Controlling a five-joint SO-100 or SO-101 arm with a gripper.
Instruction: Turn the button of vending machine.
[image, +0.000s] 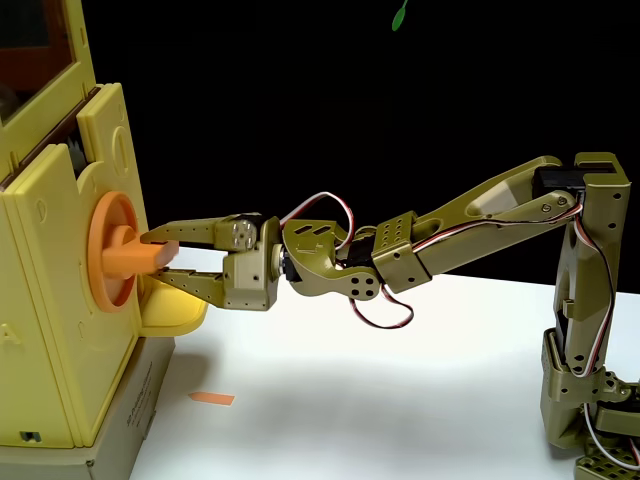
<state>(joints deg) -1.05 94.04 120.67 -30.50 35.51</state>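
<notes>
While arm stretches level across white counter, pincer clamped on button: one finger above orange bar, other below. Bar sits between fingertips, disc base just beyond, on vending machine front. Yellow tray just under pincer.

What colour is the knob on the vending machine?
Orange: the button shows best in the fixed view, against the pale yellow vending machine.

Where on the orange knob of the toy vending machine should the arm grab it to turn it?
Grip the thick bar that sticks out of the button, not its round disc. Come straight in from the right of the fixed view, one finger above and one below, as the gripper is placed now. The bar's flat sides likely give turning purchase.
</notes>
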